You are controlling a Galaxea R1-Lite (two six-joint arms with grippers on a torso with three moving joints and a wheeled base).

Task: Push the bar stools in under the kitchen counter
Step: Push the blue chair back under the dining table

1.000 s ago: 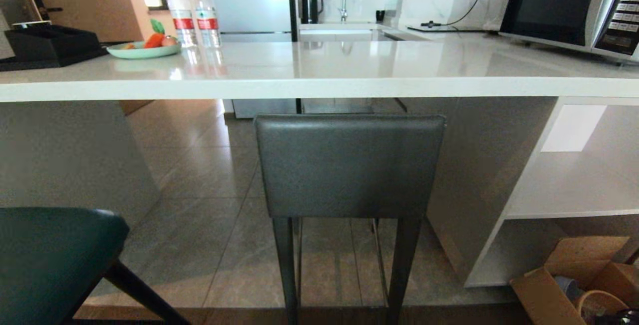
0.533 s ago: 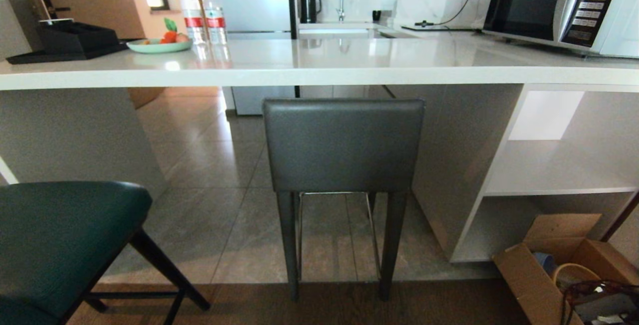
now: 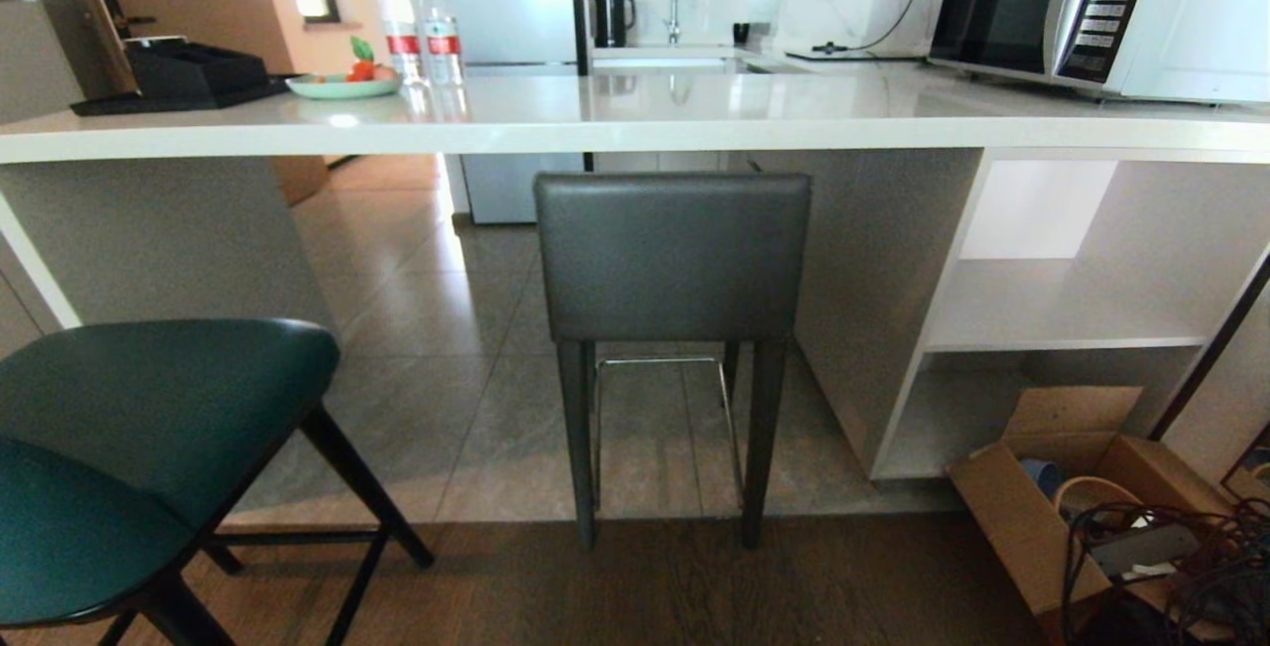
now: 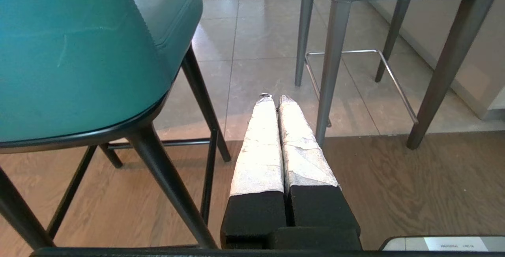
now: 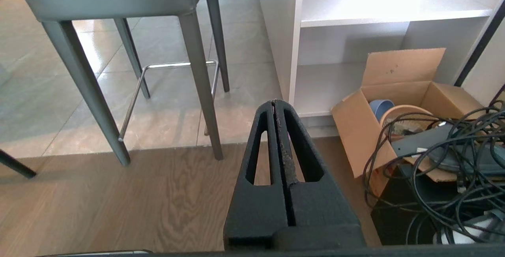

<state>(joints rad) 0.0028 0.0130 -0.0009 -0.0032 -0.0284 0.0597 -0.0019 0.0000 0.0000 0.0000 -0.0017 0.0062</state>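
On the left, the teal stool (image 3: 149, 448) stands out on the wood floor (image 3: 635, 586), well apart from the desk (image 3: 635, 125), so it is not pushed in yet. In the middle, the grey stool (image 3: 673, 259) sits with its back right under the thick white edge of the desk, and it looks pushed in already. The left tool (image 4: 274, 103) hangs low between the two stools with its two white-wrapped fingers (image 4: 260, 138) pressed tight together, holding nothing. The right tool (image 5: 275, 109) is also low, near the grey stool's legs, pinched tight and holding nothing. I think the next job is the teal stool. To do it well, the robot should turn to face that stool, put a tool flat on the middle of its curved back, and push slowly and straight so the thin black legs slide and do not tip. On the right, a cardboard box (image 3: 1042, 517) and loose wires (image 3: 1191, 567) lie on the floor, so stay away from them. The microwave (image 3: 1081, 11) has buttons and a sticker, but the words are too small to read.
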